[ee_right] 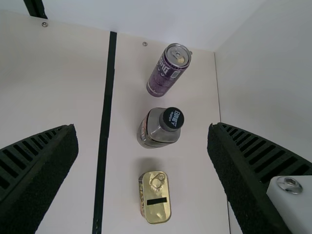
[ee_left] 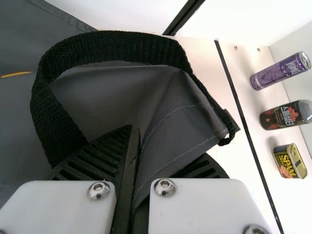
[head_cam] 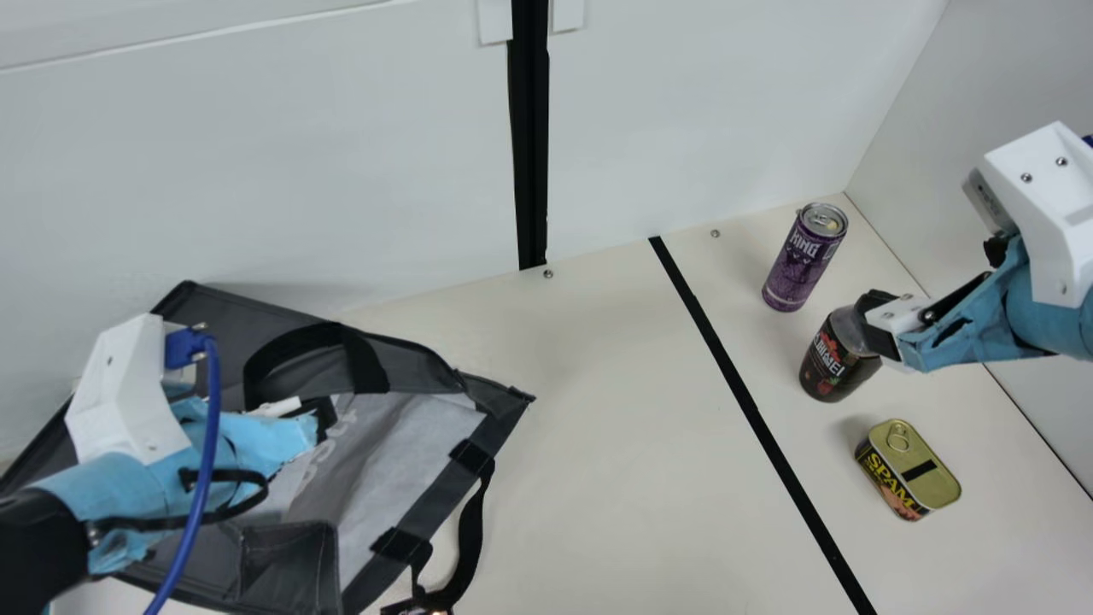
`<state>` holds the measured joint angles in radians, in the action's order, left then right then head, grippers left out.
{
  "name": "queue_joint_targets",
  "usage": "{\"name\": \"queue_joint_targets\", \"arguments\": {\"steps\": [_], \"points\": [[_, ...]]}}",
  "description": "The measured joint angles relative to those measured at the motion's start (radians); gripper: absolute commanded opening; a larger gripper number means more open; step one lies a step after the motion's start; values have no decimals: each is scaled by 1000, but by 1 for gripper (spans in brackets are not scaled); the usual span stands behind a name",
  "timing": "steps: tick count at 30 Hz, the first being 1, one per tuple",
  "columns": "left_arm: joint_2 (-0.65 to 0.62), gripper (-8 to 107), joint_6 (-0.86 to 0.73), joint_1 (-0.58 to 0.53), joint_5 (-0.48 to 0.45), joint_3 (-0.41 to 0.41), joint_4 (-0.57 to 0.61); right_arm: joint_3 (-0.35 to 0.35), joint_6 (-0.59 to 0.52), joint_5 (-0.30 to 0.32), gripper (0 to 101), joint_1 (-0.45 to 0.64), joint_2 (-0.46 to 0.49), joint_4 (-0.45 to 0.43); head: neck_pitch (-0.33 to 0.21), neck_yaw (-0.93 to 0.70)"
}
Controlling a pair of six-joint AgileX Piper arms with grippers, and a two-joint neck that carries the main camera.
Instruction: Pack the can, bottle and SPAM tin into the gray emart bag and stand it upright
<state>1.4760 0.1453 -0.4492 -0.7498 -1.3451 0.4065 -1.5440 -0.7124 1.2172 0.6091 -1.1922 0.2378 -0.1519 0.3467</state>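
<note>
My left gripper (head_cam: 323,418) is at the gray bag (head_cam: 397,444), which lies spread on the table's left side. In the left wrist view, the gripper (ee_left: 135,170) is shut on a fold of the bag's fabric (ee_left: 117,97). My right gripper (head_cam: 881,318) is by the upper part of the dark bottle (head_cam: 832,363). Its fingers stand wide apart in the right wrist view, where the gripper (ee_right: 143,127) has the upright bottle (ee_right: 158,129) beyond its gap. The purple can (head_cam: 801,260) stands behind the bottle, the SPAM tin (head_cam: 912,470) in front of it.
White walls (head_cam: 700,102) rise behind and at the right of the table (head_cam: 615,444). A black tape line (head_cam: 751,410) runs between the bag and the three items. A black strap with a buckle (head_cam: 465,538) hangs from the bag's near right side.
</note>
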Motion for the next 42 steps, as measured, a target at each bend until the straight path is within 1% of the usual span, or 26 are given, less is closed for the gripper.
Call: {"name": "queue_joint_targets", "arguments": {"steps": [9,42], "points": [[12,-8,4,0,23,-10,-12,0,0,0,95,0,0,0,0,2],[12,-8,4,0,22,-10,-12,0,0,0,95,0,0,0,0,0]]}}
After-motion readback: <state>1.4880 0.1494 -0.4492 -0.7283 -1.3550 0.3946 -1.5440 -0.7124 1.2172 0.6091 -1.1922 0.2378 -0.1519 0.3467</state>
